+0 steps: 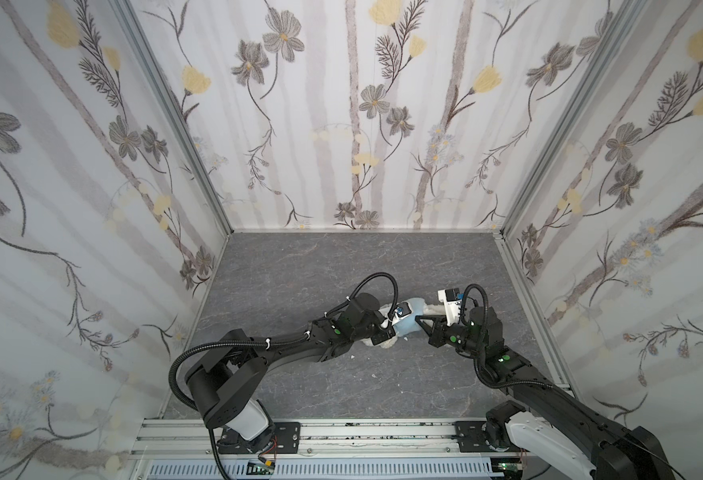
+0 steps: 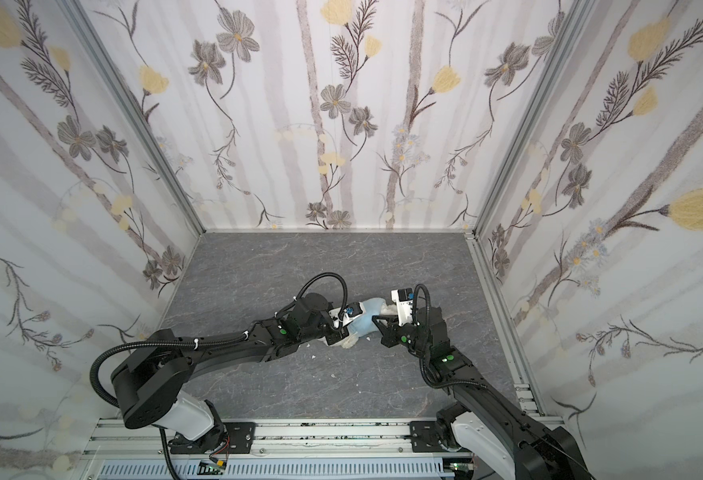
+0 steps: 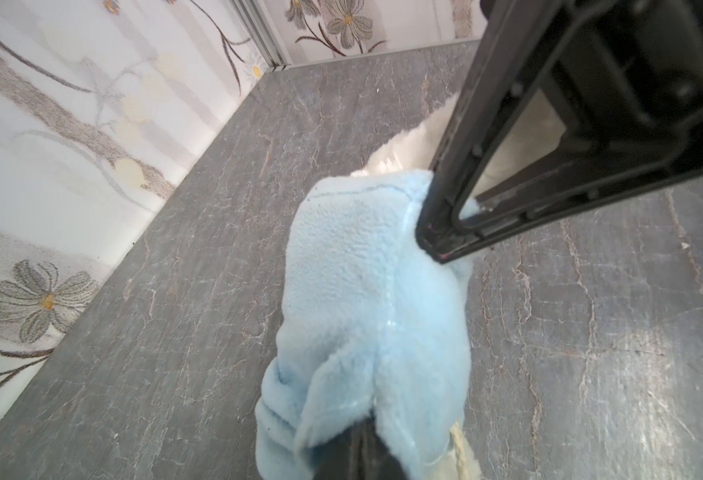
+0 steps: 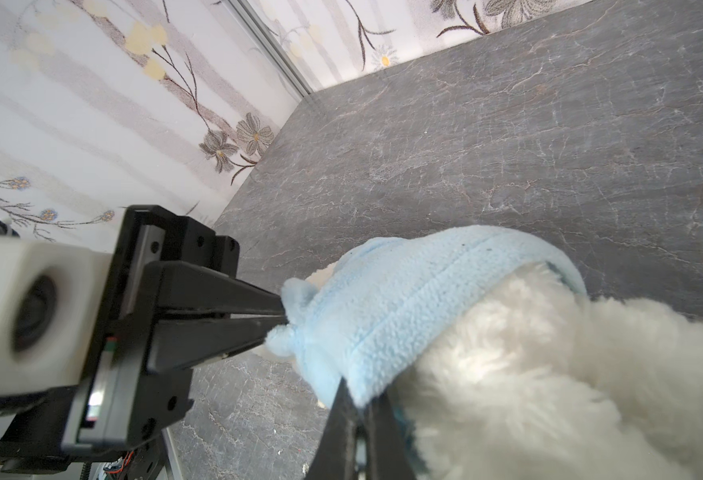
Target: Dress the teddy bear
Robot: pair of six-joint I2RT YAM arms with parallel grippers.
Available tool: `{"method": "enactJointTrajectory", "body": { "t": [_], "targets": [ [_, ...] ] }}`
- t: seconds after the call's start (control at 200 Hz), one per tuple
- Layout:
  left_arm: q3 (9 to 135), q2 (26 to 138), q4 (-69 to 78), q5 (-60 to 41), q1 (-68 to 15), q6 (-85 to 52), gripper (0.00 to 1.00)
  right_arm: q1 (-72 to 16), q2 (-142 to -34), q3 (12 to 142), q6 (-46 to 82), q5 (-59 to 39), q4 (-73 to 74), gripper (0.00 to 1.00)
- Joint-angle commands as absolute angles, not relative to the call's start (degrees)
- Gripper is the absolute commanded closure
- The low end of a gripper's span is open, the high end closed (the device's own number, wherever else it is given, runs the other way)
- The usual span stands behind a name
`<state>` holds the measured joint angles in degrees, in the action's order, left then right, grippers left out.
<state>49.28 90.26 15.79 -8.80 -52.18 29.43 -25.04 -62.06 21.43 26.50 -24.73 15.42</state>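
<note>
Teddy bear [image 4: 549, 374], hoodie [image 4: 403, 299] between left gripper [image 4: 279, 320], right gripper [image 3: 435, 245]

Teddy bear [image 4: 528, 374] between left hand [image 4: 281, 322], right hand [image 3: 432, 245].

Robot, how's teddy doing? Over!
Both shut on light-blue fleece hoodie: left end effector, right end effector. Hoodie partway over fluffy white plush teddy bear. Nothing in the way.

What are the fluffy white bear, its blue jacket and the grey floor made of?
The teddy bear looks like white plush: long, shaggy, soft fibres. The blue hoodie looks like fleece: short nubbly matte pile, stitched seams. The table looks like grey stone with pale veins, though it may be only a printed sheet.
</note>
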Motion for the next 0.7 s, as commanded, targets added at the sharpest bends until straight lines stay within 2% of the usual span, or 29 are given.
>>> {"method": "enactJointTrajectory", "body": {
  "t": [0.0,0.245,0.435,0.6,0.694],
  "targets": [
    [50.6,91.2,14.2,-16.2,-52.2,32.1,0.89,-25.0,-62.6,22.0,28.2,-25.8,19.9,1.0],
    [53.4,94.2,14.7,-21.7,-52.0,34.2,0.83,-25.9,-62.3,19.5,36.5,-24.5,24.5,1.0],
    [55.1,94.4,14.9,-29.3,-49.7,32.2,0.74,-28.4,-60.8,19.6,38.7,-18.6,22.4,1.0],
    [55.6,95.6,14.9,-29.0,-48.8,31.6,0.71,-27.8,-60.9,22.4,32.8,-14.0,12.0,1.0],
    [56.3,96.9,15.1,-26.1,-48.3,30.7,0.73,-25.9,-62.5,25.8,28.5,-17.0,5.9,1.0]
  ]
}}
